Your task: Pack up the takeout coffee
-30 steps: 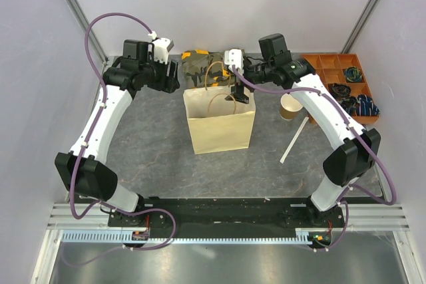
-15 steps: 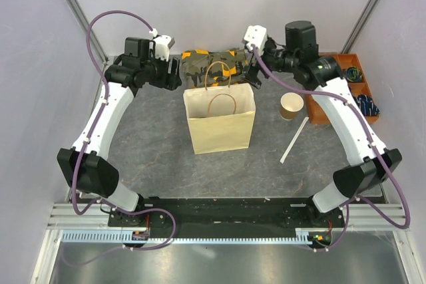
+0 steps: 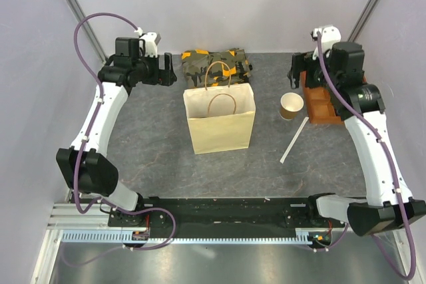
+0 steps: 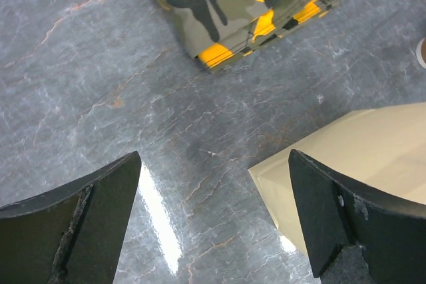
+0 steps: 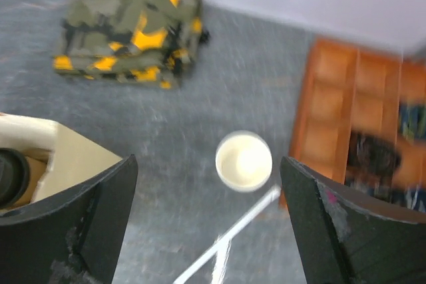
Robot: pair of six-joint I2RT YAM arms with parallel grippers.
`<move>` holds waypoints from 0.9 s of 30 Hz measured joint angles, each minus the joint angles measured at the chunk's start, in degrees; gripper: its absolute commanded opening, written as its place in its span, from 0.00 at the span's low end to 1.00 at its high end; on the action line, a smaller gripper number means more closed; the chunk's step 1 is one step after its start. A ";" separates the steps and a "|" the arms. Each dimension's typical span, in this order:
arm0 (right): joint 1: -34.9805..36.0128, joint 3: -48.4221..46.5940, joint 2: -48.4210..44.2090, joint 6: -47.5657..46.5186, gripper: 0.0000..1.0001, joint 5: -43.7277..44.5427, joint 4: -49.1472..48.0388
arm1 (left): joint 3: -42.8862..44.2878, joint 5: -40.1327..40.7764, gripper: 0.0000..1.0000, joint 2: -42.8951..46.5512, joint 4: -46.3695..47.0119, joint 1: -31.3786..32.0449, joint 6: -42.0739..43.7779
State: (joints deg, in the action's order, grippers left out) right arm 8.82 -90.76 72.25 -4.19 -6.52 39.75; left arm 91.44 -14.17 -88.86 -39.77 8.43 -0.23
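Note:
The tan paper bag stands upright mid-table. In the right wrist view its open corner shows at the left, with the takeout coffee's round black lid inside it; the cup below the lid is hidden. My right gripper is open and empty, high above the lidless cup, right of the bag; its fingers frame that cup. My left gripper is open and empty at the bag's back left; in its own view the bag's corner lies by the right finger.
A lidless tan cup and a white straw lie right of the bag. A folded camouflage cloth lies behind the bag. An orange compartment tray sits at the back right, partly under my right arm.
My right gripper has lifted away from the bag's mouth and swung right to the back right, above the lidless cup and tray. My left gripper has shifted slightly back and left.

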 measured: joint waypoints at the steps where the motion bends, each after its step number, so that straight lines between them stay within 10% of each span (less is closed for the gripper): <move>1: 0.00 1.99 -0.85 2.01 0.88 2.56 0.76 | -0.35 0.00 1.00 0.02 0.26 -0.46 -0.46; 10: -2.23 11.61 6.82 20.02 0.72 19.47 8.26 | -4.37 -1.05 1.00 2.69 1.68 -4.11 -4.31; 27: -5.42 28.83 21.33 29.88 0.44 18.82 -2.99 | -11.50 -1.14 1.00 10.88 2.21 -6.84 -6.56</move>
State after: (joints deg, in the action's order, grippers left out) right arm 3.40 -61.93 93.58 25.69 12.29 36.75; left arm 79.94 -15.31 -77.97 -37.56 1.58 -6.79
